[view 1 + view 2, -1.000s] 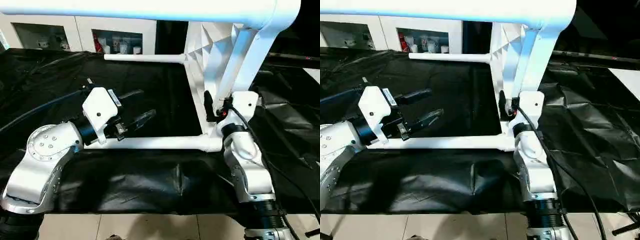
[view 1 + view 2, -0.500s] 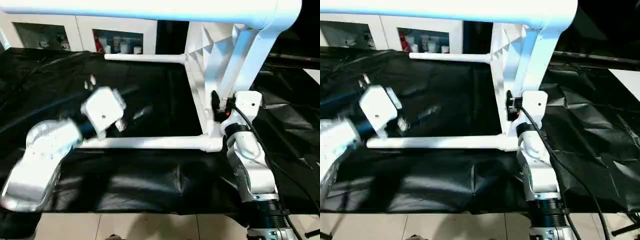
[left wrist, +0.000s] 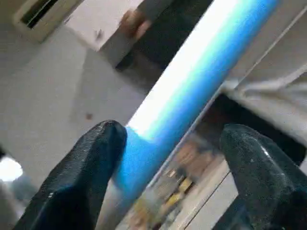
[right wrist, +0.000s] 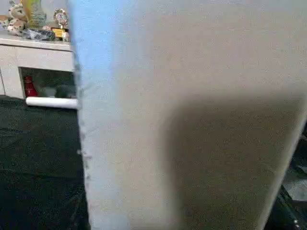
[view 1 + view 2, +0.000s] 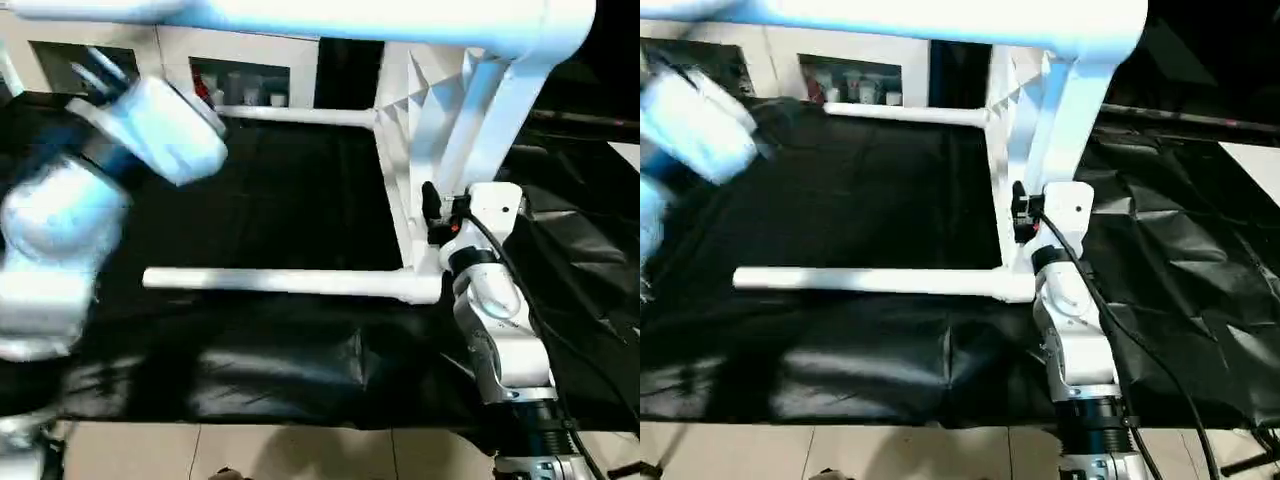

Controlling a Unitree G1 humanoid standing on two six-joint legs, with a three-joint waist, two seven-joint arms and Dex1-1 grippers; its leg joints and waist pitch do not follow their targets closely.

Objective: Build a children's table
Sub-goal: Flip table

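The left tool (image 3: 168, 163), two blunt black rubbery fingers (image 3: 84, 177) spread wide, is raised high with a smooth round white leg (image 3: 192, 91) crossing the gap between them; whether they touch it cannot be told. Below that tool and well apart from it, a second tubular leg (image 5: 285, 282) lies level above the crinkled black sheet covering the desk (image 5: 280, 370), one end free, the other seated in a round corner socket (image 5: 425, 288). Past it, a third leg (image 5: 300, 115) juts level from the far corner. The white plastic tabletop (image 5: 415, 150) stands on edge, its ribbed underside facing the left tool. The right tool (image 5: 432, 215) sits just beside the near socket against the tabletop's lower corner; how its fingers stand cannot be told. The first thick white leg (image 5: 400, 20) spans overhead. A white cabinet (image 5: 240, 80) with glass doors stands behind the desk.
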